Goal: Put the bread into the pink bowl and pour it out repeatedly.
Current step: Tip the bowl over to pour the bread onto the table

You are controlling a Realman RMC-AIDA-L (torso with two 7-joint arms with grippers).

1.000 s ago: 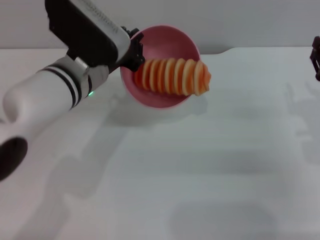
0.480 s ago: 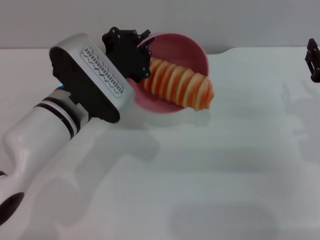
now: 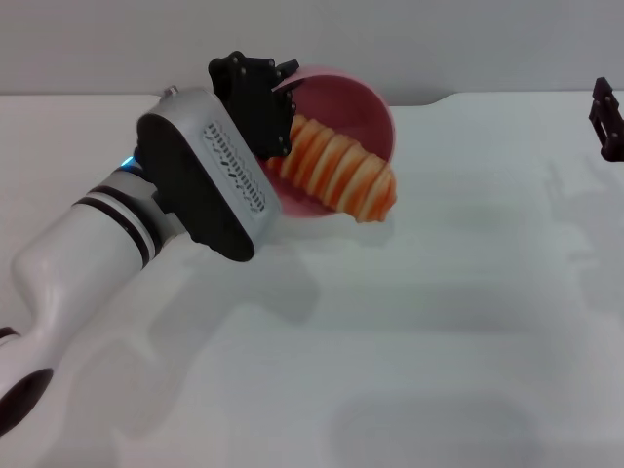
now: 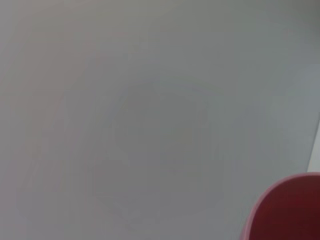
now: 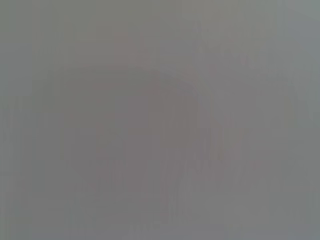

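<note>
We see the left hand (image 3: 276,93) gripping the rim of the tipped pink bowl (image 3: 361,102) above the white tabletop (image 3: 409,322). The bread (image 3: 336,171) sticks out over its low edge. The right hand (image 3: 606,119) waits far off; we cannot tell its fingers.

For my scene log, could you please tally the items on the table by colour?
Pink: 1, the pink bowl, tipped by the left gripper
Orange-golden: 1, the bread sliding out of it
Total: 2
</note>
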